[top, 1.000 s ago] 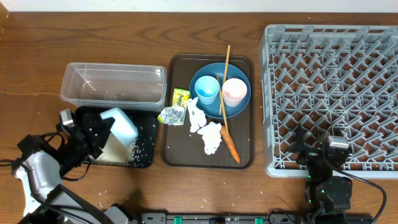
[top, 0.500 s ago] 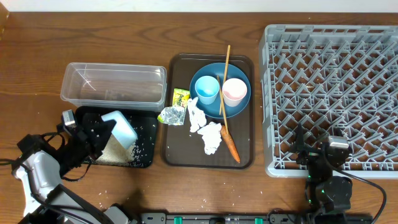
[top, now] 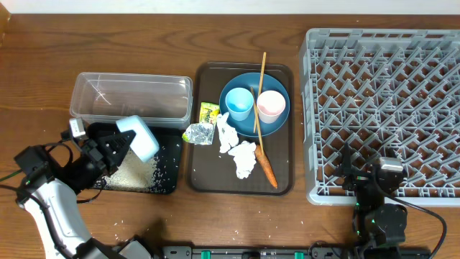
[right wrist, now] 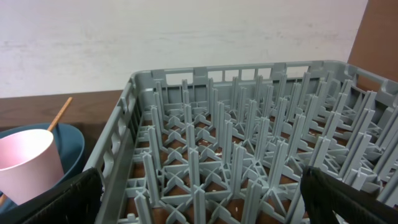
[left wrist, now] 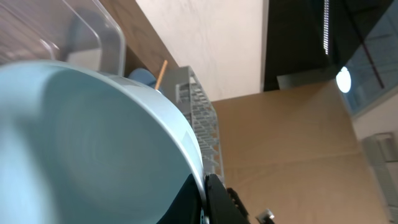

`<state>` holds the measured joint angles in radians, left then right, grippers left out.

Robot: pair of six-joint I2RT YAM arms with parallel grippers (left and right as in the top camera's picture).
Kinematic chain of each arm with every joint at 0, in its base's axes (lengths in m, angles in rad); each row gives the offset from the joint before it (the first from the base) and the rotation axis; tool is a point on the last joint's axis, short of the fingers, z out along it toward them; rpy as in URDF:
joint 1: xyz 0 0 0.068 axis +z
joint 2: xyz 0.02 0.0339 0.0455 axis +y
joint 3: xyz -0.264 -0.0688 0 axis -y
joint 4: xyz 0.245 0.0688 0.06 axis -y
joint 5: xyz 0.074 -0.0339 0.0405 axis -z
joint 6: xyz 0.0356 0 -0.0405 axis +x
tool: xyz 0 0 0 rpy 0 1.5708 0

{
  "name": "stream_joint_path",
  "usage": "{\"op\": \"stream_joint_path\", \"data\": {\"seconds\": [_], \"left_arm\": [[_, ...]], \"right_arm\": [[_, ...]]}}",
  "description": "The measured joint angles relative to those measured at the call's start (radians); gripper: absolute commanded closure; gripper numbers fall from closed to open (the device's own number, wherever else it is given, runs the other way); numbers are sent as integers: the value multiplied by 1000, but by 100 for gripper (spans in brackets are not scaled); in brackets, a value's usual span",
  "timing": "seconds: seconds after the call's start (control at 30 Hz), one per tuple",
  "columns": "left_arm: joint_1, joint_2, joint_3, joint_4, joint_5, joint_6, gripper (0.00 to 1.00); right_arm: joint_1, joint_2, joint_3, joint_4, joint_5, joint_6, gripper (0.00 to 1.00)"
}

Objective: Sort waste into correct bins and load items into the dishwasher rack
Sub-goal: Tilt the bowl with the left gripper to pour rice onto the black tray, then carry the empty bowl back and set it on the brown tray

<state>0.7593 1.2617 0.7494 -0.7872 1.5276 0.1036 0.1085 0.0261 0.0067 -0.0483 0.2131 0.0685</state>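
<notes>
The grey dishwasher rack point(top: 384, 108) fills the right side. The right gripper point(right wrist: 199, 186) hangs at its near edge, fingers spread wide and holding nothing. On the left, the black tray point(top: 171, 140) (strewn with white rice point(top: 133, 173)) lies just in front of the clear tub point(top: 129, 97). Above the tray, the left gripper point(top: 121, 147) pinches the tilted small pale blue bowl point(top: 140, 137) by its rim.

The pale blue bowl point(left wrist: 93, 137) fills the lower left of my left wrist view, blurred, cut off at 9 and 6 o'clock, hiding most of my left pincer point(top: 121, 144). Overhead, the rack point(top: 381, 108) runs off at 3 o'clock.
</notes>
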Motion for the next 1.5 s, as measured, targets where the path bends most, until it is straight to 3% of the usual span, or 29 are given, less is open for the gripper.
{"op": "stream_joint_path", "data": {"seconds": [0.13, 0.37, 0.53, 0.8, 1.07, 1.27, 1.5], "left_arm": [[-9, -2, 0, -14, 13, -32, 94], [-9, -2, 0, -60, 18, -204, 94], [-9, -2, 0, -68, 13, -243, 94], [-9, -2, 0, -46, -161, -268, 94], [-22, -15, 6, 55, -290, -371, 94], [-131, -94, 52, 57, -451, -439, 94], [-411, -201, 109, 60, -719, -507, 94]], "right_arm": [[0, 0, 0, 0, 0, 0, 1], [0, 0, 0, 0, 0, 0, 1], [0, 0, 0, 0, 0, 0, 1], [0, 0, 0, 0, 0, 0, 1], [0, 0, 0, 0, 0, 0, 1], [0, 0, 0, 0, 0, 0, 1], [0, 0, 0, 0, 0, 0, 1]]}}
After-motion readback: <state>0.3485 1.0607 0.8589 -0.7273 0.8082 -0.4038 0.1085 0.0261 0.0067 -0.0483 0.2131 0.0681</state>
